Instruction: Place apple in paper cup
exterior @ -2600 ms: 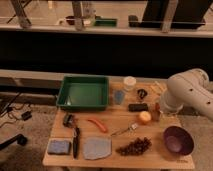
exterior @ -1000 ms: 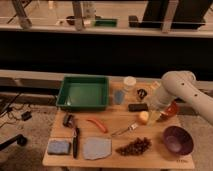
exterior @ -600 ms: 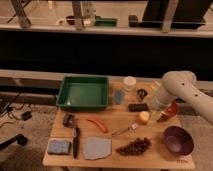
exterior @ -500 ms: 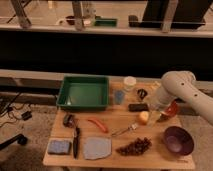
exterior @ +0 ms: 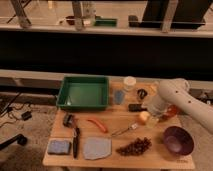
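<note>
while the apple (exterior: 144, 117) sits right of the middle of the tabletop (exterior: 116, 116), the paper cup (exterior: 129, 82) stands near the far edge, a black object (exterior: 136, 107) between them and a blue-grey cup (exterior: 119, 96) just beside the paper cup. a green tray (exterior: 84, 93) fills the far left corner; a purple bowl (exterior: 178, 141) lies by the right edge. since the earliest frame the arm (exterior: 172, 95) has swung in from the right edge; the apple has not moved. the gripper (exterior: 151, 116) hangs just beside the apple, spread wide, holding nothing.

Jaws wide beside apple (exterior: 144, 117); black object (exterior: 136, 107) between apple, paper cup (exterior: 129, 82); blue-grey cup (exterior: 119, 96) near route.
</note>
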Tool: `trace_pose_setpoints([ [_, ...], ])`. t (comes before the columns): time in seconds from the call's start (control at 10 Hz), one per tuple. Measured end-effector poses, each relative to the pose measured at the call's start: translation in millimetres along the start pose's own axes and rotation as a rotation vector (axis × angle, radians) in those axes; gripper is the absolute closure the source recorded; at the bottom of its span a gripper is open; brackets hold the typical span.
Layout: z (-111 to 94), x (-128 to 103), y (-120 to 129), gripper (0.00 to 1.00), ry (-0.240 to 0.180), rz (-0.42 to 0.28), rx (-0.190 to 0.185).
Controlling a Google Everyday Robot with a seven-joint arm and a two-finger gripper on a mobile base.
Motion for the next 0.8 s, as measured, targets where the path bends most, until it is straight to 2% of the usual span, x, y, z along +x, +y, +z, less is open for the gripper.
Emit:
trace_pose_setpoints([
  [0.5,22,12,2,0.2,0.023,-0.012,0.01],
  [0.8,25,18,-7,0.2,0.037,-0.023,0.039],
])
